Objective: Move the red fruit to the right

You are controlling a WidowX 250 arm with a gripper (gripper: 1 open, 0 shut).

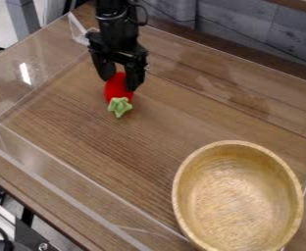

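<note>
On the table (156, 147), one strawberry (118, 90) lies toward the far left corner, and one bowl (237, 198) sits by the right edge. That makes one red fruit and one wooden bowl, two things in all.

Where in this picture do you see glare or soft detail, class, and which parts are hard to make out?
Camera view: a bright streak of glare at the upper left; fine detail soft throughout; the dark gripper blends into itself, though its fingers stand clearly apart at the red fruit.
</note>
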